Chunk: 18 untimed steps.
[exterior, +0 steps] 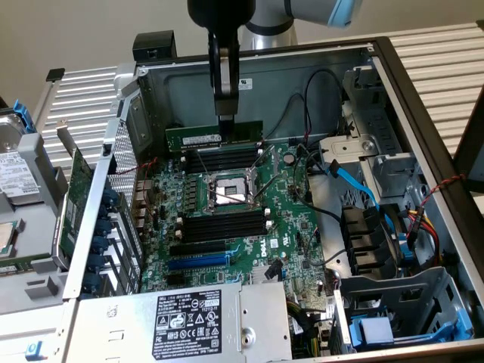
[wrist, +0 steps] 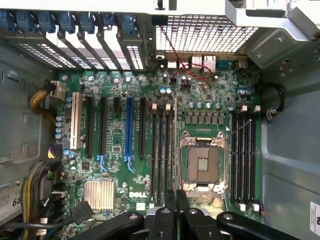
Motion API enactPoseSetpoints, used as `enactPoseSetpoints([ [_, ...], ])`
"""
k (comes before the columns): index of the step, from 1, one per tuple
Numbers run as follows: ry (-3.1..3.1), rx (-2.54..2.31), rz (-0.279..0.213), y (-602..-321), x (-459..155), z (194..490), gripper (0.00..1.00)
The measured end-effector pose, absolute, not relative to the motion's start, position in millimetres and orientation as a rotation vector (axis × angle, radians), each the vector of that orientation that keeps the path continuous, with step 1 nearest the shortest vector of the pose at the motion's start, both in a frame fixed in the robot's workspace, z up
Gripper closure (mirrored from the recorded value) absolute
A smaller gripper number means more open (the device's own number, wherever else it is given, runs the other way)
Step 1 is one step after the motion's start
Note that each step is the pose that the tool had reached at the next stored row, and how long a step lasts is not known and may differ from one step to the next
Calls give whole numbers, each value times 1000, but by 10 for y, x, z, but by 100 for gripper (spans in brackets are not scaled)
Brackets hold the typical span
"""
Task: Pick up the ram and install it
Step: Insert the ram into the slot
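although the pick-up looks done, the installing is not, as far as we can judge. in the exterior view the gripper point(exterior: 227, 128) comes down from the top centre of the frame, and its fingers are clenched on the upper edge of the ram point(exterior: 195, 136), near the stick's middle. the ram stands level on its long edge, white label facing us, in the upper centre of the frame, just above the upper slot bank point(exterior: 221, 160) as the picture lays things out. we take it to be hanging in the air over the motherboard point(exterior: 295, 227) rather than sitting in a slot, since its lower edge shows free along its length. we cannot tell exactly which slot lies beneath it. below it in the frame sits the open cpu socket point(exterior: 227, 193), and below that the lower slot bank point(exterior: 223, 223). in the wrist view the gripper point(wrist: 176, 200) shows two fingers pressed close together, with the cpu socket point(wrist: 202, 162) just beside them and black memory slots point(wrist: 162, 155) flanking that socket. every slot we can make out there looks empty, and the white end clips point(wrist: 243, 108) hold nothing. what is left, by our reading, is the whole install: the stick is in no slot yet.
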State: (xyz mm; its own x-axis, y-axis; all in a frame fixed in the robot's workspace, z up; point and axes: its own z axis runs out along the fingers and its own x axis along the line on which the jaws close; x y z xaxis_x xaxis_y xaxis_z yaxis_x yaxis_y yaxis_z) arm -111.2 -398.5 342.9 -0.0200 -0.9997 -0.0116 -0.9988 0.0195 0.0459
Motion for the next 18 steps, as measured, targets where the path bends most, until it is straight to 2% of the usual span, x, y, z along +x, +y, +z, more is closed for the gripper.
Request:
enactPoseSetpoints([
  [8,-2228,2179,-66,-3989,-1112,3346,87],
  [18,-2249,2172,-37,-3989,-1115,3279,87],
])
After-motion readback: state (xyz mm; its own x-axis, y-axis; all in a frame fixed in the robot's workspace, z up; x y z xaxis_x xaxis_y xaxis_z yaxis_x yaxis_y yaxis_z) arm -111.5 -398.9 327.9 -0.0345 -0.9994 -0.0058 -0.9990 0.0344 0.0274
